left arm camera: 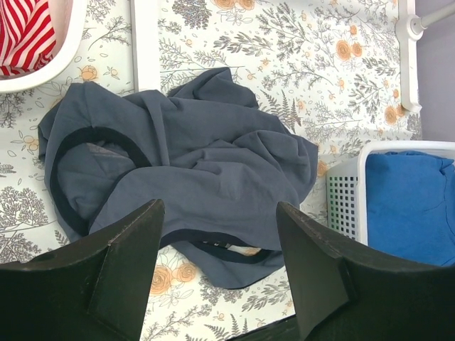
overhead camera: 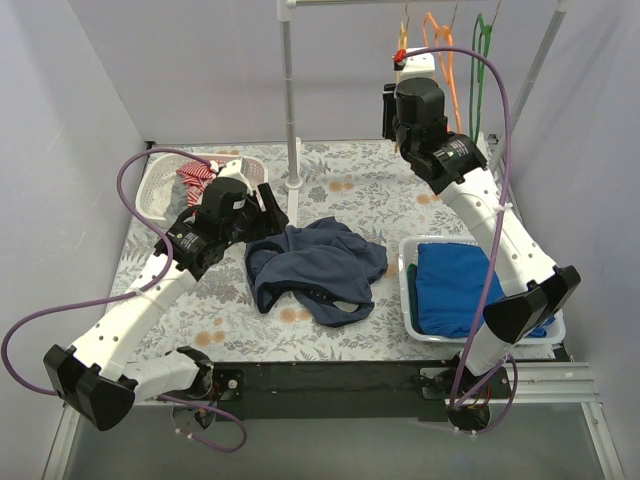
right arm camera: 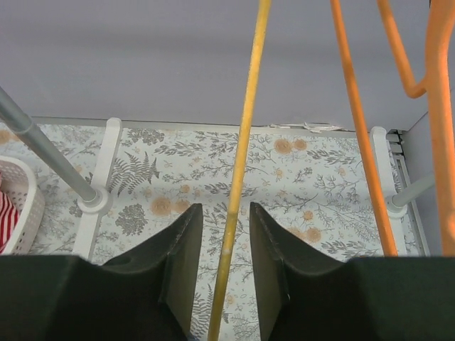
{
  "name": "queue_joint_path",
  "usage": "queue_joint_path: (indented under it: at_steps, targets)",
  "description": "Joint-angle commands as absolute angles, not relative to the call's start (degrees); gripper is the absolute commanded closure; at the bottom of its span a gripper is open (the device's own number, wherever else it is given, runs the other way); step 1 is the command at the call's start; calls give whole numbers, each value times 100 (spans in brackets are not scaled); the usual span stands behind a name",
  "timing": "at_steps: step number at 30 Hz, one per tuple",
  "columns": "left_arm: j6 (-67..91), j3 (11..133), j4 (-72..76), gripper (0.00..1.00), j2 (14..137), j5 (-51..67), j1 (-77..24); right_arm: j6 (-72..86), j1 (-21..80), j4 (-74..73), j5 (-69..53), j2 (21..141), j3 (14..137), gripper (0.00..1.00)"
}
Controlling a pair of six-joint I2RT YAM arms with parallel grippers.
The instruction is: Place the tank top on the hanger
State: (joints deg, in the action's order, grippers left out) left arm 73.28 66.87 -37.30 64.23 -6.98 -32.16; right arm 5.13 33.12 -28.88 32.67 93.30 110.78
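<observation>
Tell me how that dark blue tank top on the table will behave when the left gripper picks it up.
Probably floppy: the tank top lies crumpled in soft folds, so it should sag and drape from one pinch point. Likely light, being thin fabric. Its dark-trimmed openings may hang loose and tangle, since layers overlap.

The tank top (overhead camera: 315,265), dark navy and soft, lies crumpled in a heap at the middle of the worktop (overhead camera: 350,190), with two dark-edged openings showing. The hanger (right arm camera: 245,121), thin and yellow, hangs above the far right, well apart from it.
</observation>
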Motion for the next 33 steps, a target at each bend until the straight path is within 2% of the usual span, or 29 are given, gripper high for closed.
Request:
queue_joint_path:
  at_steps: [1, 5, 12, 33]
  targets:
    - [7233, 6724, -3683, 36, 6293, -685, -3155, 440, 3243, -2619, 3392, 9422, 11197, 69]
    - [7172, 6759, -3700, 36, 6302, -703, -3146, 369, 3217, -2646, 3533, 9422, 11171, 77]
    - [7181, 6706, -3674, 37, 6258, -721, -3129, 211, 3208, -2681, 3656, 9247, 11022, 99]
    - [7286, 6609, -3656, 37, 6205, -773, -3111, 18, 3208, -2313, 2945, 8518, 11031, 99]
